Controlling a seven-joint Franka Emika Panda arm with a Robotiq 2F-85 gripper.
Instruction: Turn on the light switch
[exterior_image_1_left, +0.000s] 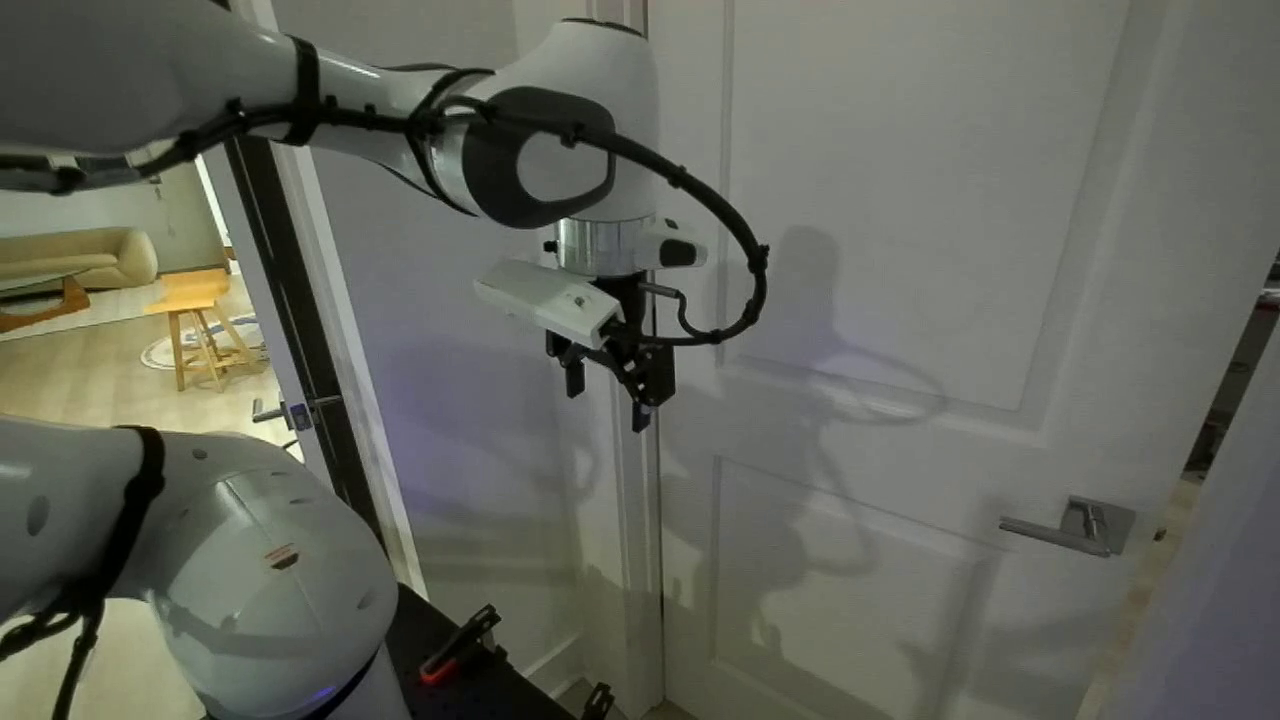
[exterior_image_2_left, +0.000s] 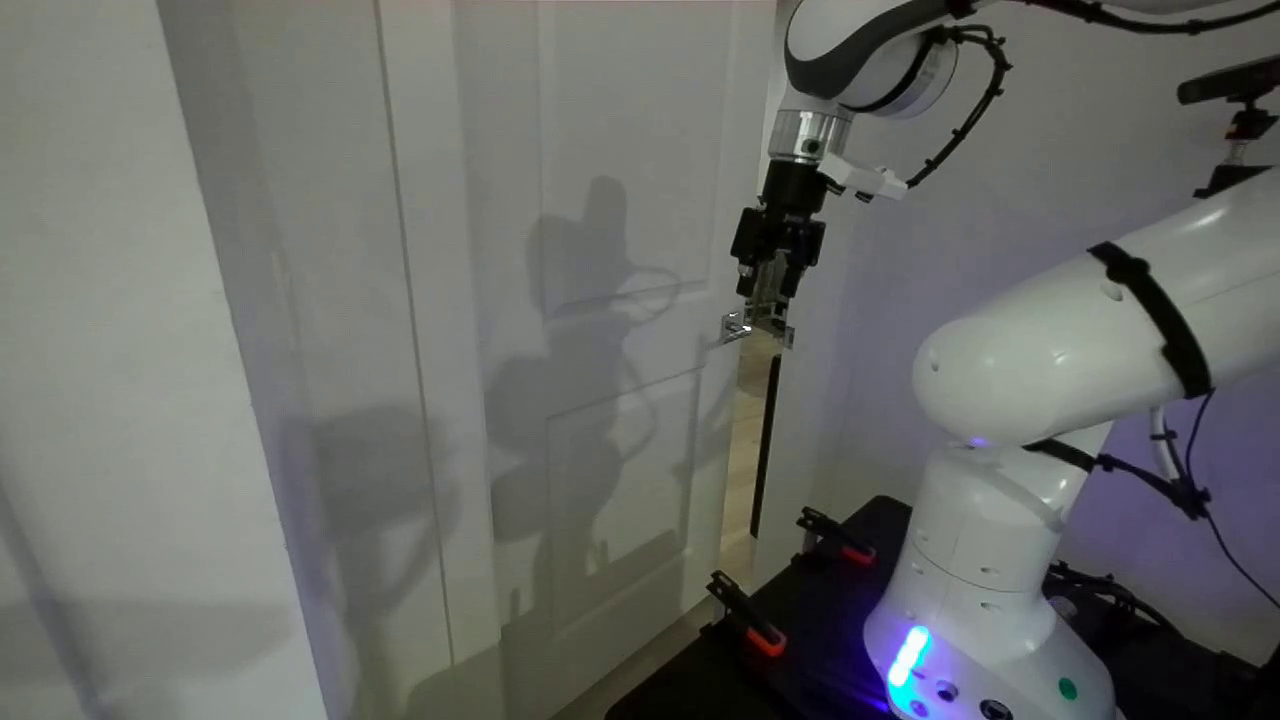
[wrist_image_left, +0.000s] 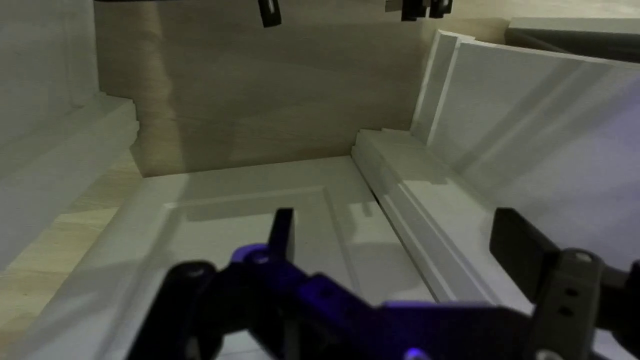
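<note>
No light switch shows in any view; it is out of view or hidden. My gripper (exterior_image_1_left: 608, 402) hangs pointing down in front of the white wall and door frame. It also points down in an exterior view (exterior_image_2_left: 768, 285), where it overlaps the door's handle-side edge. In the wrist view my gripper (wrist_image_left: 392, 220) has its two black fingers wide apart with nothing between them. Behind them lie the lower door and its frame. The gripper appears apart from every surface, though the exact distance to the wall cannot be told.
A white panelled door (exterior_image_1_left: 880, 220) with a metal lever handle (exterior_image_1_left: 1085, 527) stands beside the arm, with a gap along its handle edge. Clamps (exterior_image_2_left: 748, 615) grip the edge of the black table (exterior_image_2_left: 690, 670). A doorway shows a wooden stool (exterior_image_1_left: 195, 290) and a sofa (exterior_image_1_left: 75, 255).
</note>
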